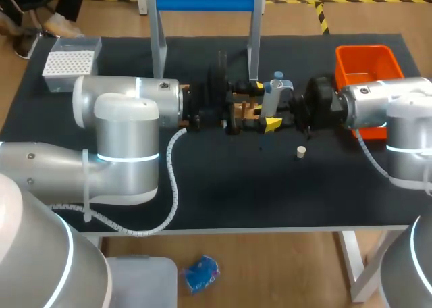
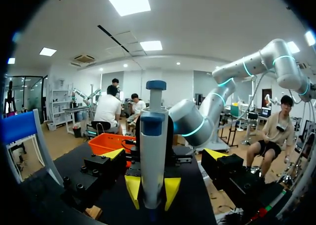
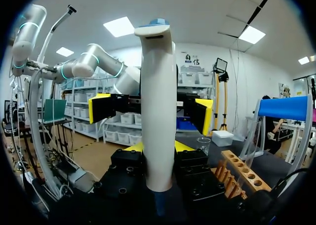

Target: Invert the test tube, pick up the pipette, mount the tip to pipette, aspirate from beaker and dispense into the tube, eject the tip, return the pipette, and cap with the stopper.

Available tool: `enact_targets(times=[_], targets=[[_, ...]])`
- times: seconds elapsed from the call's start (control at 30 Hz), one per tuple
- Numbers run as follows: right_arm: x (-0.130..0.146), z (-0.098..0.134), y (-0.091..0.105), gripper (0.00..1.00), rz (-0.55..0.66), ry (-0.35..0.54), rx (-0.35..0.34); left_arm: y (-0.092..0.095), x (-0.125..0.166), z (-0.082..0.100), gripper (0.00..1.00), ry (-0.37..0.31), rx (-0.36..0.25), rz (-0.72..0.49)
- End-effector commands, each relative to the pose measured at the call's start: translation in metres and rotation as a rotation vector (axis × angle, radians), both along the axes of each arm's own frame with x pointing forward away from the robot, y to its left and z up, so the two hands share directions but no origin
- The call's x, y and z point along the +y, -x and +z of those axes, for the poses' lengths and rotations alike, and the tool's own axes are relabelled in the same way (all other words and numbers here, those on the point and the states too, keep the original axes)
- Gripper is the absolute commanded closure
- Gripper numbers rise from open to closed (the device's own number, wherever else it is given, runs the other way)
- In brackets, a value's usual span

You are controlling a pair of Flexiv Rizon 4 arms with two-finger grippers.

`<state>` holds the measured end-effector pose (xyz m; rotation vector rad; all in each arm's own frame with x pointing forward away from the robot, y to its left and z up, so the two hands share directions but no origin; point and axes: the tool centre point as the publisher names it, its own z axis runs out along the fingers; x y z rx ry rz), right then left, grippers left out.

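We read this as the pick-up of the pipette, caught where the tool sits between both claws. The grey-white plastic pipette with the blue plunger cap (image 1: 273, 95) stands upright over the black tabletop (image 1: 270, 193), just beside the right end of the light wooden test-tube rack (image 1: 246, 110); whether its lower end rests on anything we cannot tell. Our right claw (image 3: 159, 147) is pinching its body low down, a yellow tip against each side, while our left claw (image 2: 164, 153) is spread wide, its yellow tips standing well clear on either flank of the barrel. To do this well, we would keep the right claw's pinch firm and the tool plumb, so that the barrel does not swing against the rack. If the left claw is to take over, it should come together squarely on the body, above the right claw's tips and below the plunger cap, and the right claw should let go only once both left pads bear. Nothing should press the cap. The small pale cylindrical stopper (image 1: 301, 152) lies on the tabletop nearer us, apart from both claws, and the white box of tips (image 1: 69, 65) sits at the far left corner, so we judge most of the task is ahead
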<state>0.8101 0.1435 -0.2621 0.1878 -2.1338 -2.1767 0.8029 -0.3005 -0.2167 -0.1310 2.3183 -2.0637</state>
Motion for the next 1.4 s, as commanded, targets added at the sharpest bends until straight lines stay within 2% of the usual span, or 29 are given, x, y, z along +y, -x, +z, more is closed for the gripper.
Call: enact_targets(times=[0.03,0.13,0.17,0.2,0.23,0.27,0.3,0.33,0.37,0.9,0.97,1.0,1.4], targets=[[0.0002,-0.0002,0.0002,1.0,-0.002,0.0,-0.002,0.002,-0.002,-0.0008,0.0,0.002,-0.003,0.009],[0.0002,-0.0002,0.0002,1.0,-0.002,0.0,-0.002,0.002,-0.002,-0.0008,0.0,0.002,-0.003,0.009],[0.0002,-0.0002,0.0002,1.0,-0.002,0.0,-0.002,0.002,-0.002,-0.0008,0.05,0.002,-0.003,0.009],[0.0002,-0.0002,0.0002,1.0,-0.002,0.0,-0.002,0.002,-0.002,-0.0008,0.19,0.002,-0.003,0.009],[0.0002,-0.0002,0.0002,1.0,-0.002,0.0,-0.002,0.002,-0.002,-0.0008,0.51,0.002,-0.003,0.009],[0.0002,-0.0002,0.0002,1.0,-0.002,0.0,-0.002,0.002,-0.002,-0.0008,0.7,0.002,-0.003,0.009],[0.0002,-0.0002,0.0002,1.0,-0.002,0.0,-0.002,0.002,-0.002,-0.0008,0.76,0.002,-0.003,0.009],[0.0002,-0.0002,0.0002,1.0,-0.002,0.0,-0.002,0.002,-0.002,-0.0008,0.95,0.002,-0.003,0.009],[0.0002,-0.0002,0.0002,1.0,-0.002,0.0,-0.002,0.002,-0.002,-0.0008,1.0,0.002,-0.003,0.009],[0.0002,-0.0002,0.0002,1.0,-0.002,0.0,-0.002,0.002,-0.002,-0.0008,1.0,0.002,-0.003,0.009],[0.0002,-0.0002,0.0002,0.58,-0.002,0.0,-0.002,0.002,-0.002,-0.0008,1.0,0.002,-0.003,0.009],[0.0002,-0.0002,0.0002,0.0,-0.002,0.0,-0.002,0.002,-0.002,-0.0008,1.0,0.002,-0.003,0.009],[0.0002,-0.0002,0.0002,0.0,-0.002,0.0,-0.002,0.002,-0.002,-0.0008,1.0,0.002,-0.003,0.009]])
